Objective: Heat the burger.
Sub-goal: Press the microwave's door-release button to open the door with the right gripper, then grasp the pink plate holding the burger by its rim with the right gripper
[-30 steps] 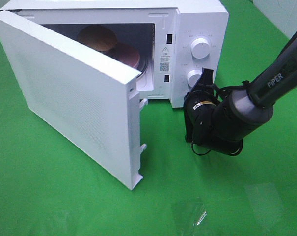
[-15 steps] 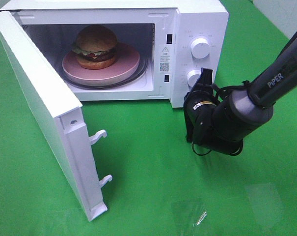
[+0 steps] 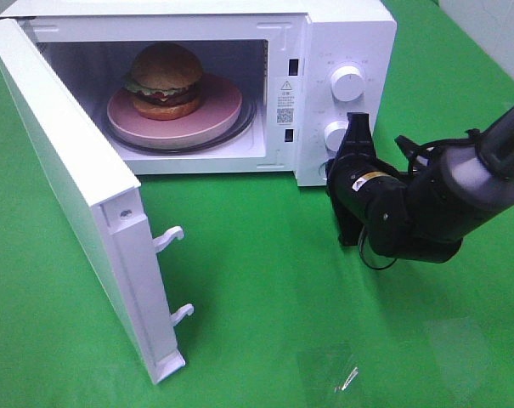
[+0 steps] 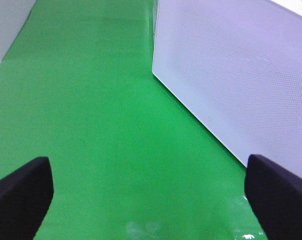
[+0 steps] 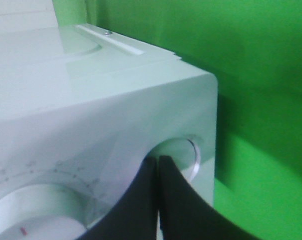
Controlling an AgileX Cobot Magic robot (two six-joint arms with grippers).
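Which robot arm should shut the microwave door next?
Probably left: the left gripper is open and faces the door from outside; the right gripper, shut, is over by the lower knob.

You're working in what is looking like a robot test lab rather than a home kitchen — a bright green cloth (image 3: 265, 293) is covering the whole work surface, a white microwave (image 3: 346, 42) is sitting on it, a black robot arm (image 3: 460, 183) is reaching in over it, and plain white panels (image 3: 494, 25) are bordering the far corner.
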